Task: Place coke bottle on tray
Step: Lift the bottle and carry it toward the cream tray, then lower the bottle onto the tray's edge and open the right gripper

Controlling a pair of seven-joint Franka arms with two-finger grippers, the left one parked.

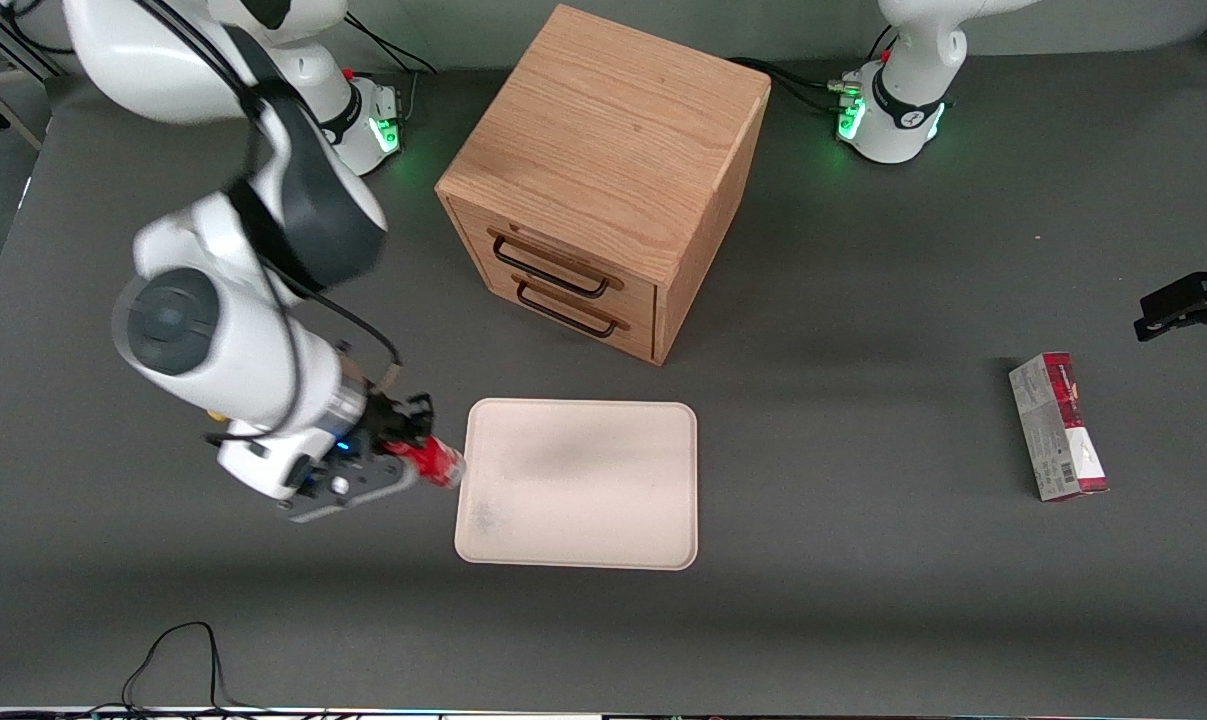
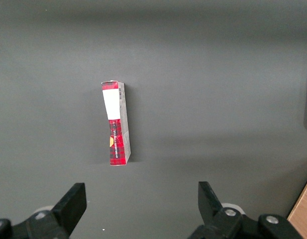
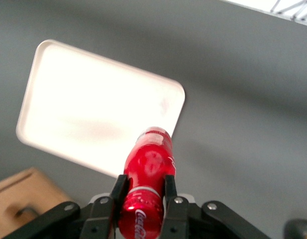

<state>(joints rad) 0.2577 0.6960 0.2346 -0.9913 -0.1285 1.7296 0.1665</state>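
Coke bottle (image 3: 146, 191) clamped in gripper (image 1: 415, 452), tilted, held at tray (image 1: 583, 530) edge.
Wooden cabinet (image 1: 603, 170) farther from camera; carton (image 1: 1058, 427) toward parked arm's end.

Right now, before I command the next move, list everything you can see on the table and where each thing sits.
coke bottle: one, bright red with white lettering, held in the gripper at the tray's edge toward the working arm's end, not yet set down.
tray: one, cream, flat on the table, nearer the front camera than the cabinet, nothing on it.
wooden drawer cabinet: one, light oak with two dark-handled drawers, both closed, mid-table.
carton: one, red and grey, lying flat toward the parked arm's end of the table.
table: one, dark grey surface.
cables: black, at the table edge nearest the front camera.
gripper: one, black fingers clamped on the bottle's body, beside the tray.
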